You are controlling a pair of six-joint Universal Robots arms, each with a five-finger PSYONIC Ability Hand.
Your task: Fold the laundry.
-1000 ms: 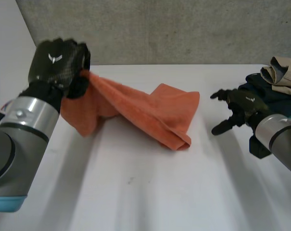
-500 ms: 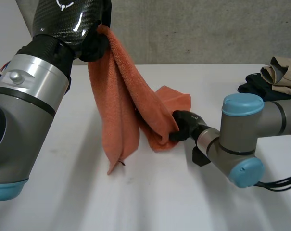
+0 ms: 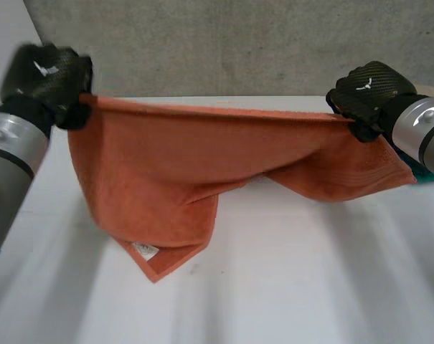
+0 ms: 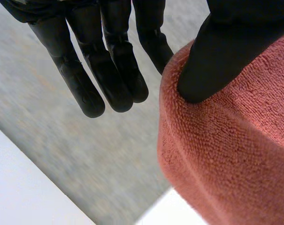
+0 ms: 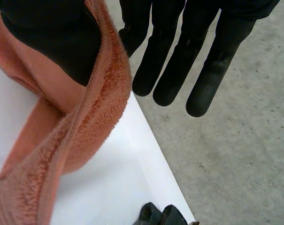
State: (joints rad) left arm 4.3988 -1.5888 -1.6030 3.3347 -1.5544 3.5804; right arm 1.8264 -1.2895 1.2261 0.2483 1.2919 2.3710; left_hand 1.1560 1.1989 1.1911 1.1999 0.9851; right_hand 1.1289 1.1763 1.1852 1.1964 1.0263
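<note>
An orange towel hangs spread out above the white table, its top edge pulled taut between my two hands. My left hand grips the towel's top corner on that side, and my right hand grips the opposite top corner. In the left wrist view the thumb presses into the towel while the fingers stay straight. In the right wrist view the towel runs under the thumb beside the straight fingers. The towel's lowest corner carries a white tag and hangs near the table.
A grey concrete wall stands behind the table's far edge. Dark clothes lie on the table near the right hand. White table surface stretches in front of the towel.
The right hand reached in, closed on the towel's free corner and pulled it out to the right. The left hand came down and moved left, so the towel went from bunched to spread.
</note>
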